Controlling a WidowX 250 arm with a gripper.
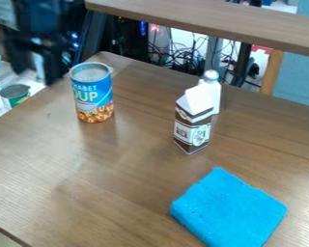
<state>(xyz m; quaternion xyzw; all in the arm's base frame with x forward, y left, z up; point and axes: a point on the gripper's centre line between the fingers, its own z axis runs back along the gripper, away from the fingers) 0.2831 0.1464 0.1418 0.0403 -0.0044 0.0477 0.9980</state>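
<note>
Hung near the can (pixel 94 98), with carton (pixel 193 128), bottle (pixel 215 92) and cloth (pixel 229 211) farther from the pincer (pixel 46 72). Couldn't tell how open, or whether holding anything.

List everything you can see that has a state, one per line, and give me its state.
Gripper: hanging at the upper left, near the soup can
Soup can: upright; whether it is opened is unclear
Milk carton: upright, gable top closed
White bottle: upright, partly hidden behind the carton
Blue cloth: folded, lying on the table
</note>
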